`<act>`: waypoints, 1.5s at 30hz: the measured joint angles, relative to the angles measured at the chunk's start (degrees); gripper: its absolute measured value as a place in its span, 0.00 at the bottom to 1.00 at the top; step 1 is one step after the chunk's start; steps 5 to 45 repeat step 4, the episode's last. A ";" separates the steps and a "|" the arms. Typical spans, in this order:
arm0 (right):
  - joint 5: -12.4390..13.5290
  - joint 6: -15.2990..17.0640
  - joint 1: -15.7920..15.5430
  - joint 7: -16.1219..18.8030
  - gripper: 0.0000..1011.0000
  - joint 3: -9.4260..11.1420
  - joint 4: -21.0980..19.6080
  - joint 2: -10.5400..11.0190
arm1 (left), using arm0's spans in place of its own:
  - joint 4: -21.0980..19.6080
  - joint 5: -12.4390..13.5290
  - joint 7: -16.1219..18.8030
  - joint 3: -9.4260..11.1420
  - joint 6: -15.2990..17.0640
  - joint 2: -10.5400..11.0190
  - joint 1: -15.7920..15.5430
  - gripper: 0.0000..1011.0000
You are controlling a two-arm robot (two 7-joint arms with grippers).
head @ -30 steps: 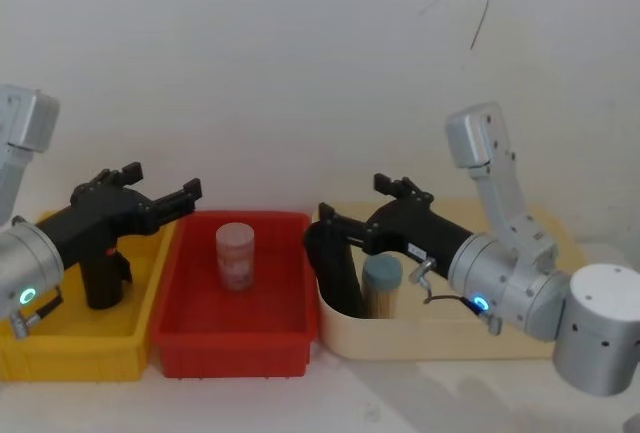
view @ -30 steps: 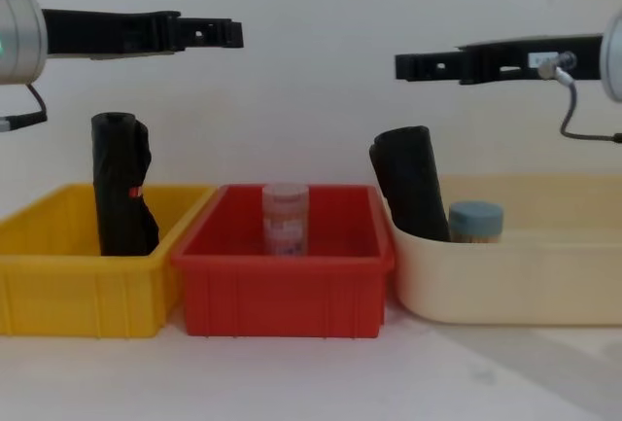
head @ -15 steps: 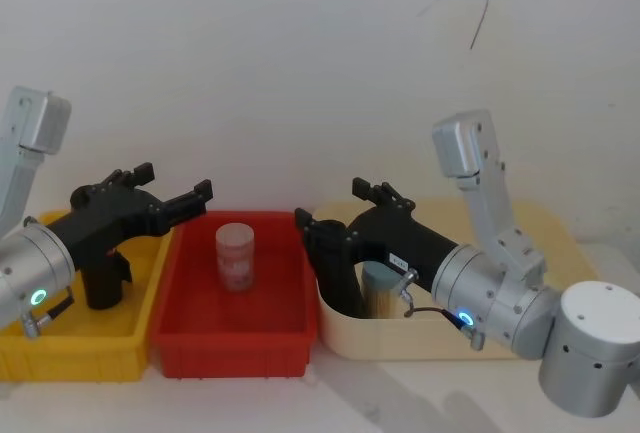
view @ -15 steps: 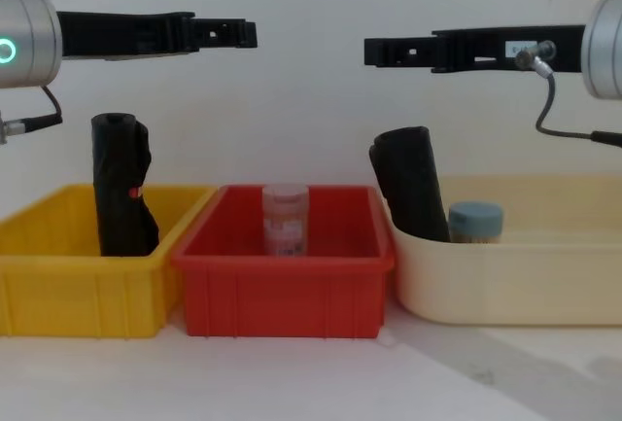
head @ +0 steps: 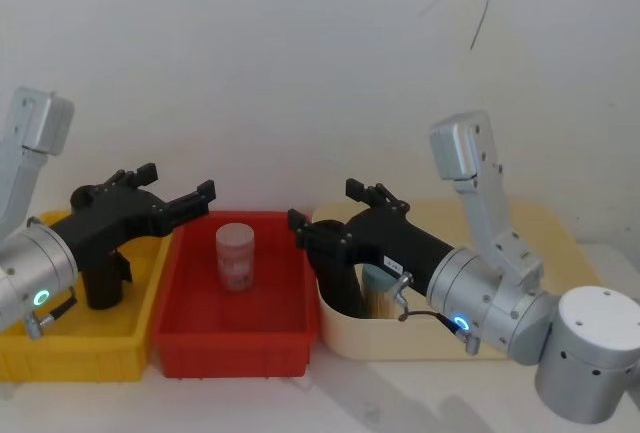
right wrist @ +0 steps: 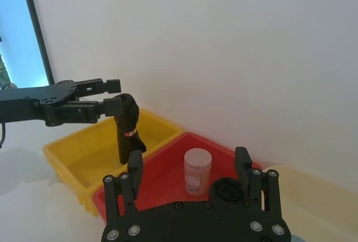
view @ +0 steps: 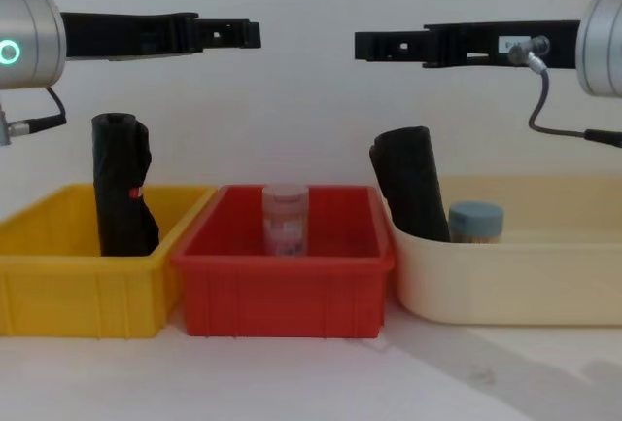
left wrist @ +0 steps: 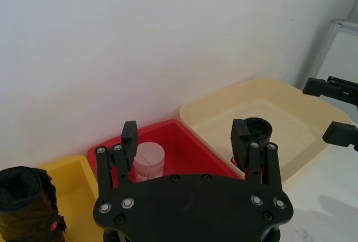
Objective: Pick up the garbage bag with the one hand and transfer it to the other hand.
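In the yellow bin (view: 58,290), garbage bag (view: 122,186) upright, red mark at mid-height; above it, left gripper (view: 238,34), jaws spread, nothing held; facing it across the red bin (view: 287,299), right gripper (view: 374,45), jaws spread and empty; in the cream tub (view: 544,290), second black roll (view: 410,183), leaning.

Yellow bin (view: 58,290), red bin (view: 282,295) with pink-labelled jar (view: 285,219) — cream tub (view: 525,280) alongside.

The head view looks forward and down from above; the chest view looks level across the table. Each wrist view looks along its own gripper. All four share the red rectangular plastic bin (head: 236,293) (view: 287,275) (left wrist: 184,147) (right wrist: 168,178).
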 joint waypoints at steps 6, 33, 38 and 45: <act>0.04 0.00 -0.13 -0.03 0.99 -0.03 -0.20 -0.03 | 0.02 0.00 -0.02 0.02 -0.03 -0.02 -0.03 0.99; 0.04 0.00 -0.13 -0.03 0.99 -0.03 -0.20 -0.03 | 0.02 0.00 -0.02 0.02 -0.03 -0.02 -0.03 0.99; 0.04 0.00 -0.13 -0.03 0.99 -0.03 -0.20 -0.03 | 0.02 0.00 -0.02 0.02 -0.03 -0.02 -0.03 0.99; 0.04 0.00 -0.13 -0.03 0.99 -0.03 -0.20 -0.03 | 0.02 0.00 -0.02 0.02 -0.03 -0.02 -0.03 0.99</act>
